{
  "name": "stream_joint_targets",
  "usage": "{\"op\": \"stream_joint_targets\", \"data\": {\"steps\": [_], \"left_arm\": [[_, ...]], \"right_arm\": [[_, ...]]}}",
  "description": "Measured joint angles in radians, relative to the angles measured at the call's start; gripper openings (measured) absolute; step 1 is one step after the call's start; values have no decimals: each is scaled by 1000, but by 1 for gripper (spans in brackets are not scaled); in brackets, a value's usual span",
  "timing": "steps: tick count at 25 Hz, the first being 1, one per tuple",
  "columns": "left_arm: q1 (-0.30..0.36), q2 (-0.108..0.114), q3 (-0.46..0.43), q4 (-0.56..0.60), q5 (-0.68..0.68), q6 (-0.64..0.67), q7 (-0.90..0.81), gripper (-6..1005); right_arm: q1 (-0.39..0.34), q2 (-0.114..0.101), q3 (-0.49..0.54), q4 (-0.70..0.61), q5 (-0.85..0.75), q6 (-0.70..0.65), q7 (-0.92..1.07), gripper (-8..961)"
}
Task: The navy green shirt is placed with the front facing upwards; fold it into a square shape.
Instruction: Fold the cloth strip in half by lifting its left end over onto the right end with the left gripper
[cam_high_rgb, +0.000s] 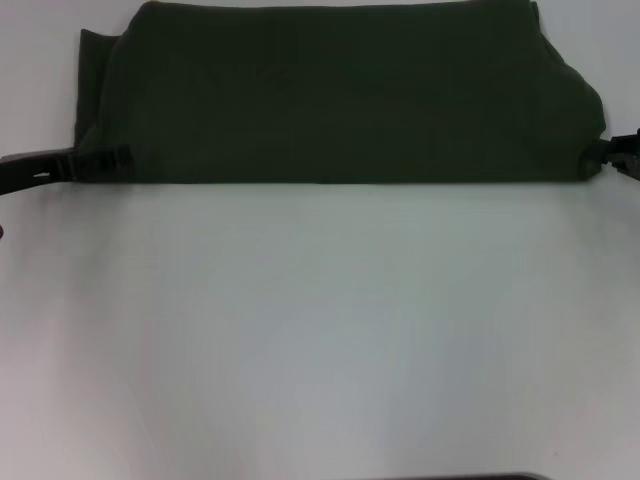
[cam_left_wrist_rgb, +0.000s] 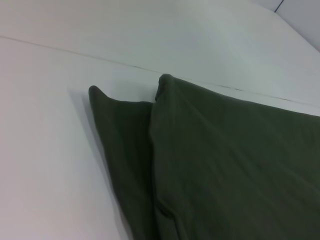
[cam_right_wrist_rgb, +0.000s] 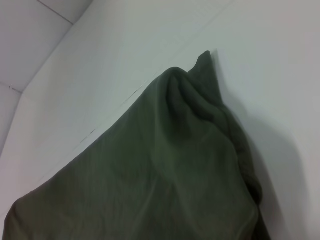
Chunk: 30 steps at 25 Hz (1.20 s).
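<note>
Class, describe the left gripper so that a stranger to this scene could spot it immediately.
Start at the white table, then the navy green shirt folded along its far side. At the shirt's near left corner sits the left gripper, a black arm tip entering from the left edge.

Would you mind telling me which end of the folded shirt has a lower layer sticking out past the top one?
The end at the left gripper: there the navy green shirt shows a lower layer jutting beyond the top fold. The end at the right gripper is bunched and rounded.
</note>
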Motion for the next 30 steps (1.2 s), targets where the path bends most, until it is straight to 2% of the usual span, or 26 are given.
{"op": "stream_joint_targets", "data": {"steps": [6,17,30], "left_arm": [[-4,2,0,3,11,3,-3,921],[-37,25,-2,25,103,43,-66,920],[-39,26,-3,27,126,49,-69,920]], "right_arm": [[1,0,5,0,0,1,0,9],[3,-1,6,-5,0,-2,4,8],[3,-2,6,-4,0,0,5,8]]}}
